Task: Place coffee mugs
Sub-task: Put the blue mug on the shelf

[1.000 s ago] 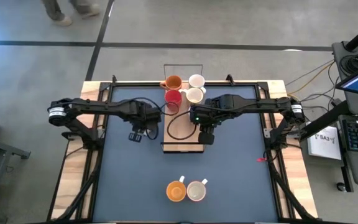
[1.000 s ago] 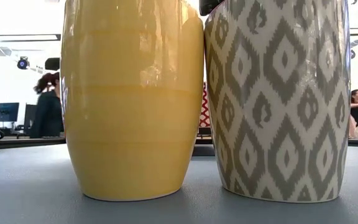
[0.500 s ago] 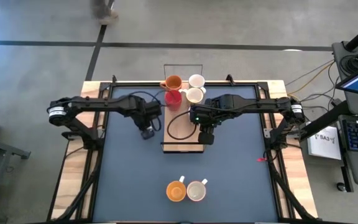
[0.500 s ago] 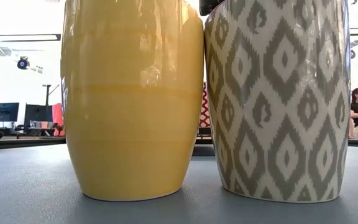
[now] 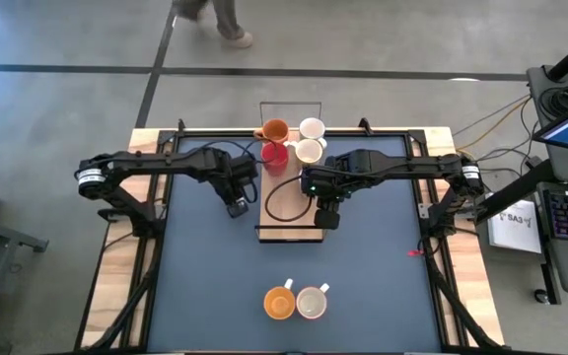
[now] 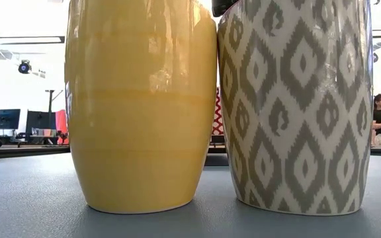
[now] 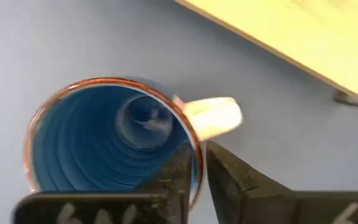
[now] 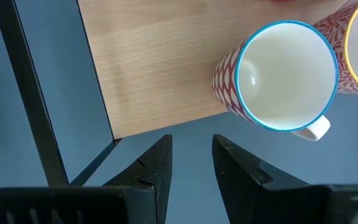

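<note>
In the left wrist view a blue mug point(image 7: 104, 137) with a cream handle point(image 7: 213, 117) is seen upright against the dark table, left of the wooden board point(image 5: 289, 225). My left gripper point(image 5: 237, 205) points down and is nearly shut, empty, just above it. My right gripper point(image 5: 325, 217) hangs open over the board's right edge, holding nothing. An orange mug point(image 5: 275, 130), a white one point(image 5: 312, 128), a red one point(image 5: 274, 154) and a cream one point(image 5: 308, 151) cluster at the board's far end. An orange mug point(image 5: 279, 303) and a white patterned mug point(image 5: 312, 303) stand near the front edge. My left gripper is over the blue mug's rim point(image 7: 194, 149), right beside the handle. Both fingers are still above the cup. The fingers come from above, pointing down. The mug is upright; whether its base is off the table I cannot tell.
The right wrist view shows a red-patterned mug with a blue rim point(image 8: 284, 74) on the board point(image 8: 160, 68). My right arm's dark cable loops over the board's middle. In the low view the yellow mug point(image 6: 141, 106) and the grey-patterned mug point(image 6: 296, 106) block the table behind.
My left gripper has shifted a little toward the wooden board and rolled about its own downward axis. Its fingers, spread a second ago, now stand close together. My right gripper has kept still.
</note>
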